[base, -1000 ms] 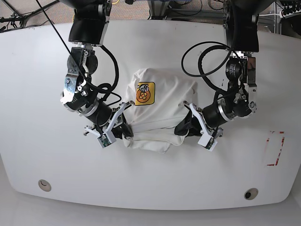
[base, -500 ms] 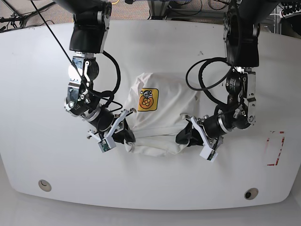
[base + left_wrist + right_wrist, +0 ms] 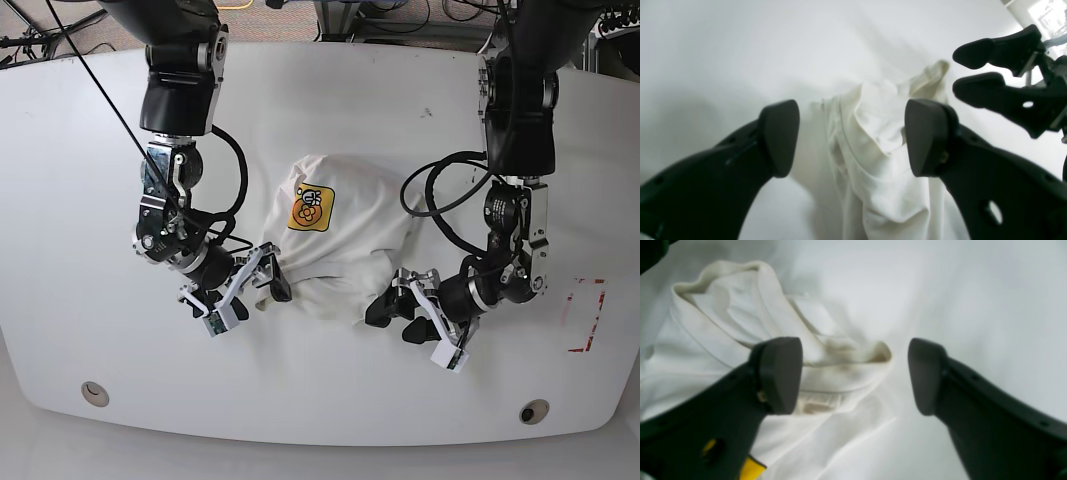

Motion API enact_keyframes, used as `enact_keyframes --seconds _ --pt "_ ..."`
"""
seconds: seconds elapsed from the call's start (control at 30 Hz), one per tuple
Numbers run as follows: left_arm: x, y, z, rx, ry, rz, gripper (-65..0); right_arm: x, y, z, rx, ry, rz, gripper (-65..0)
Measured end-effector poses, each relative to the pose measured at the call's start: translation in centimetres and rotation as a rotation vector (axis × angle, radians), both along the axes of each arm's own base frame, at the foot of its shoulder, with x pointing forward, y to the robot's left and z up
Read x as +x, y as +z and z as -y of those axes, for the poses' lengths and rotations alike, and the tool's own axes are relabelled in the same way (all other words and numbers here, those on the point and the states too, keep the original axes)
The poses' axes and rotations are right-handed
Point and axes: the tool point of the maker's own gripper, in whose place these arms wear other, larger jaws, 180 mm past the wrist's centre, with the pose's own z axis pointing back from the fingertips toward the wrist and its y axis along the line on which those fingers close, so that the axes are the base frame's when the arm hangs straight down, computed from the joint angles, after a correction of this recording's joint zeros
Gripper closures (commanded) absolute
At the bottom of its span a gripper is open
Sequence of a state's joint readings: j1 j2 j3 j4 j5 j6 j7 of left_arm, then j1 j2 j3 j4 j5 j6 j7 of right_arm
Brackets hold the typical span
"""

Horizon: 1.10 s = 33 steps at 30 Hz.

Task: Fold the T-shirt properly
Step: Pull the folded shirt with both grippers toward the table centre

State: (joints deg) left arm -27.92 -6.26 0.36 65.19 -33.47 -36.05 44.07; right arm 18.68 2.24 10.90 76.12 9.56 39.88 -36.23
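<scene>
While the T-shirt lies bunched in the middle of the table, the left gripper and the right gripper are both released, jaws spread, at its near edge.

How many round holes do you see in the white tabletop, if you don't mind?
2: one round hole near the front-left edge, another near the front-right edge of the white tabletop. The arms or shirt may hide others.
</scene>
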Motion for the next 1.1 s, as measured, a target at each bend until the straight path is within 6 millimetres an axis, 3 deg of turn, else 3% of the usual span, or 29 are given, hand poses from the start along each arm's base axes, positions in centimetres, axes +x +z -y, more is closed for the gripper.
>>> enact_keyframes --seconds 0.27,0.37,0.5,0.63,0.8,1.0,1.1 --pt "0.0 3.2 -0.4 0.026 -0.007 0.109 -46.5 -0.5 3.8 0.2 -0.041 0.003 0.101 -52.6" --pt "-1.2 3.7 -0.9 0.043 -0.017 0.151 -46.5 -1.7 3.8 0.4 -0.078 0.006 0.09 -49.8" --pt "-3.8 1.9 -1.3 0.074 -0.023 0.13 -46.5 -3.7 3.0 0.0 -0.103 0.01 0.053 -43.9" --pt "-7.5 -1.2 -0.8 0.102 -0.047 0.068 -46.4 -5.9 1.9 -1.2 -0.091 0.02 0.017 -37.6" --pt "-11.2 -3.6 0.2 0.083 -0.067 0.006 -44.3 -7.7 0.9 -2.7 -0.048 0.026 -0.016 -31.9" --pt "-13.4 -5.2 0.8 0.06 -0.066 -0.044 -34.2 -9.3 -0.7 -6.0 -0.046 0.119 -0.061 -30.6" --pt "-13.8 -5.9 1.2 0.043 -0.065 -0.07 -33.1 -9.6 -1.2 -8.0 -0.026 0.169 -0.075 -30.6"
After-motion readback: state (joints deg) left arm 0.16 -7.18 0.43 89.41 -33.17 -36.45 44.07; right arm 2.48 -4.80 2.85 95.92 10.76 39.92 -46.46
